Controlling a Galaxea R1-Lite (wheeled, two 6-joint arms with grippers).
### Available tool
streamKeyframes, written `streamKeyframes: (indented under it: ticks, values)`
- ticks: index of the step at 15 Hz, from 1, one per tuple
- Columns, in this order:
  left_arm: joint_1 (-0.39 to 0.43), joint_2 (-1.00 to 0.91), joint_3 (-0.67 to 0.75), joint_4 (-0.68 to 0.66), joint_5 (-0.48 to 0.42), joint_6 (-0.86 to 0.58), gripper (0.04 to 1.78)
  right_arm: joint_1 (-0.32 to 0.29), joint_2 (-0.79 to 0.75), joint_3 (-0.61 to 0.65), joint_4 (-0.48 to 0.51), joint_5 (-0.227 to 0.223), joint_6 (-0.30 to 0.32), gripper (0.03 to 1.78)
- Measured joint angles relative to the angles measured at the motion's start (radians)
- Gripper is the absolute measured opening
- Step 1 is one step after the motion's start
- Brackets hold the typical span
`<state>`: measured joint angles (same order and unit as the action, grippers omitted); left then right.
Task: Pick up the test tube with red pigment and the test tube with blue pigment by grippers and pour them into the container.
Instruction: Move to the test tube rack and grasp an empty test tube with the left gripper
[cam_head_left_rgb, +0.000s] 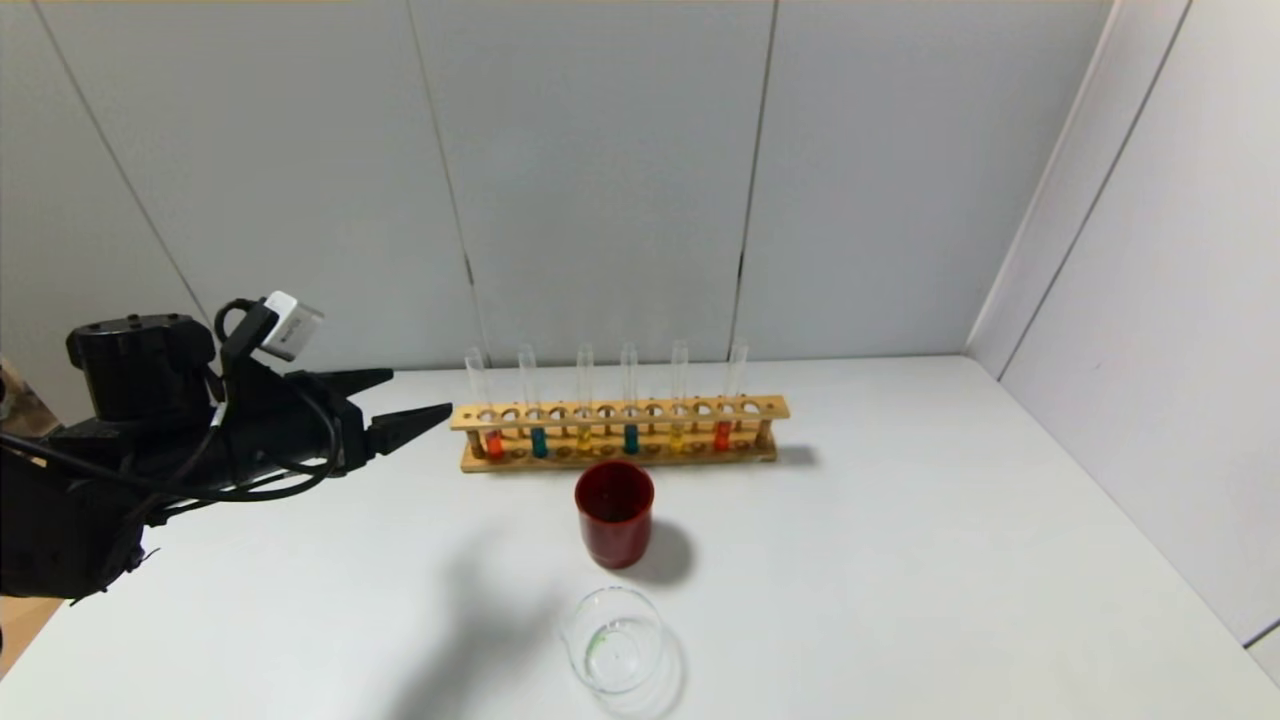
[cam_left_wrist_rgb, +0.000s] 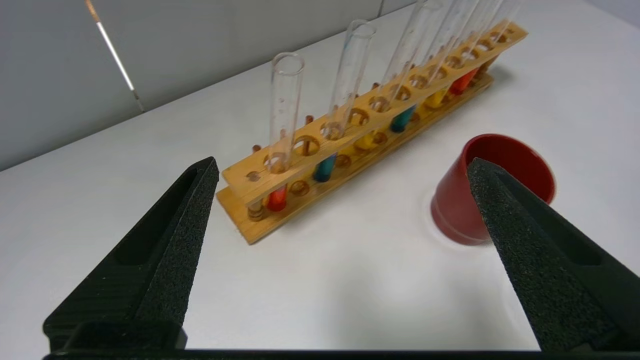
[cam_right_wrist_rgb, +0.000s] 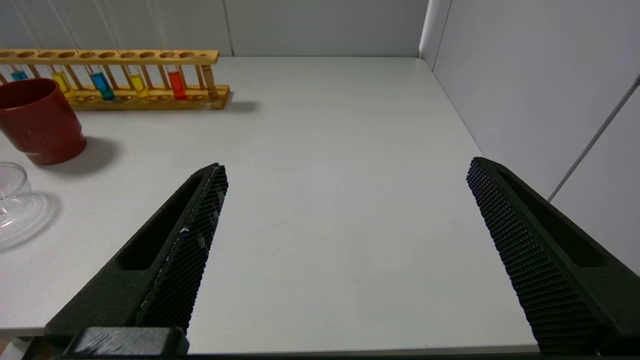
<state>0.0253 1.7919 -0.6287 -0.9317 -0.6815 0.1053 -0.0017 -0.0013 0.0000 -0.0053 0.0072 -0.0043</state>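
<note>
A wooden rack (cam_head_left_rgb: 620, 412) at the table's back holds several upright tubes. Red-pigment tubes stand at its left end (cam_head_left_rgb: 493, 442) and right end (cam_head_left_rgb: 722, 434); blue-pigment tubes stand second from left (cam_head_left_rgb: 538, 440) and near the middle (cam_head_left_rgb: 630, 438). The clear glass container (cam_head_left_rgb: 613, 640) sits near the front edge. My left gripper (cam_head_left_rgb: 418, 398) is open and empty, held above the table just left of the rack's left end. In the left wrist view (cam_left_wrist_rgb: 342, 167) the nearest red tube (cam_left_wrist_rgb: 276, 199) and blue tube (cam_left_wrist_rgb: 324, 168) lie ahead. My right gripper (cam_right_wrist_rgb: 347, 167) is open and empty, outside the head view.
A dark red cup (cam_head_left_rgb: 614, 512) stands between the rack and the container. Yellow-liquid tubes (cam_head_left_rgb: 584, 440) also sit in the rack. Grey panel walls close the back and the right side (cam_head_left_rgb: 1150, 300). The white table (cam_head_left_rgb: 950, 560) stretches to the right.
</note>
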Motion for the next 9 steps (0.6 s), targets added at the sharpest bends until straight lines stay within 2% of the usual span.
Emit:
streamKeyframes:
  ticks: [2,7,9]
  values:
    - [0.004,0.019,0.003,-0.017,0.011,0.021,1.75,0.0,0.0,0.0,0.0,0.0,0.0,1.75]
    - [0.008,0.116,0.017,-0.206,0.016,0.023,1.75,0.0,0.0,0.0,0.0,0.0,0.0,1.75]
    - [0.008,0.152,0.011,-0.213,0.008,0.021,1.75,0.0,0.0,0.0,0.0,0.0,0.0,1.75]
